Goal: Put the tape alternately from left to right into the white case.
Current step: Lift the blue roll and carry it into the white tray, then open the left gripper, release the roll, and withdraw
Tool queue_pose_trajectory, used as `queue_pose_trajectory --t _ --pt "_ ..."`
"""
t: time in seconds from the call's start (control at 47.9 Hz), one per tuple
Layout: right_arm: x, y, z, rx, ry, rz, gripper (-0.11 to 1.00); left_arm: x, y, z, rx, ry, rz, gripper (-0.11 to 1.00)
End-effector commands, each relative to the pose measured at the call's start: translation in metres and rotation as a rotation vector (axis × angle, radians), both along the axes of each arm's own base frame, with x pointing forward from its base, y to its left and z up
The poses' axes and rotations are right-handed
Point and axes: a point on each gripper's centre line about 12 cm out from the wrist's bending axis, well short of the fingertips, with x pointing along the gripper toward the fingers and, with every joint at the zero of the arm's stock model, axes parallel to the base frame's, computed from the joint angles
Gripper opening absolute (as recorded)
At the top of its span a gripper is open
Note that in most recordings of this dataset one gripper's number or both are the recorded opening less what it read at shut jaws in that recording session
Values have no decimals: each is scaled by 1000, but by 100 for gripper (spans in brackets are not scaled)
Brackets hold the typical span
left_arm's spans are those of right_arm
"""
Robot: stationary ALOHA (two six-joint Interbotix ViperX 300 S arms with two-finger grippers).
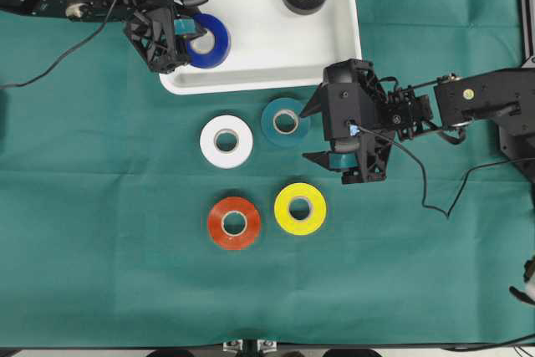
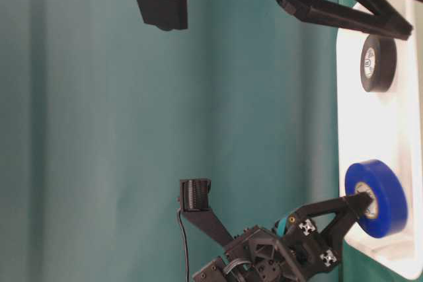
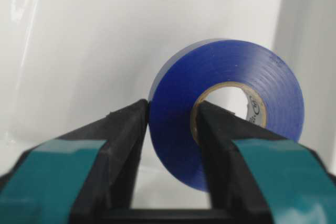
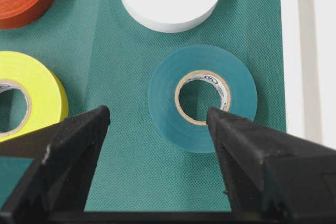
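Pinched through its core, blue roll [image 3: 226, 111] sits in my left pincer [image 3: 170, 129] over white case [image 1: 251, 64]; right pincer [image 4: 157, 124] gapes wide, ready for teal roll [image 4: 202, 97].

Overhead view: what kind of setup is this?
Likely a lab tabletop for robot sorting practice: green cloth over the table, two black arms, a white tray and loose colored tape rolls such as the red roll.

Green cloth [image 1: 100, 232] covers whole tabletop, faint creases; even light; black cable [image 1: 422, 181] trails across.
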Motion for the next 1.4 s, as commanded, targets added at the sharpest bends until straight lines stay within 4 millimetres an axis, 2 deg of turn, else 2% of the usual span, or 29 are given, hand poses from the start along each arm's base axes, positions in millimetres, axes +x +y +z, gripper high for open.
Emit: queue_pose_trajectory --t 0.0,0.104,0.25,0.292,0.396,0.647,1.023,1.377 --pt "3 1 7 3 -26 3 81 4 1 11 14 -34 -4 3" --pt "3 1 7 3 -26 3 81 4 1 12 14 -34 -4 22" --pt "3 2 7 4 -27 5 81 1 0 14 14 -39 -2 66" --pt "3 1 7 3 -26 3 81 1 0 15 16 -43 -2 71" --pt "3 1 7 3 -26 3 81 -2 -3 18 16 -46 -5 66" --pt "4 2 8 4 -29 5 81 -8 -14 23 15 -60 -25 65" --pt "5 2 9 3 -33 6 81 -16 -72 38 20 -103 -184 64" --pt "5 1 10 2 -35 5 81 -14 -125 38 10 -106 -340 64"
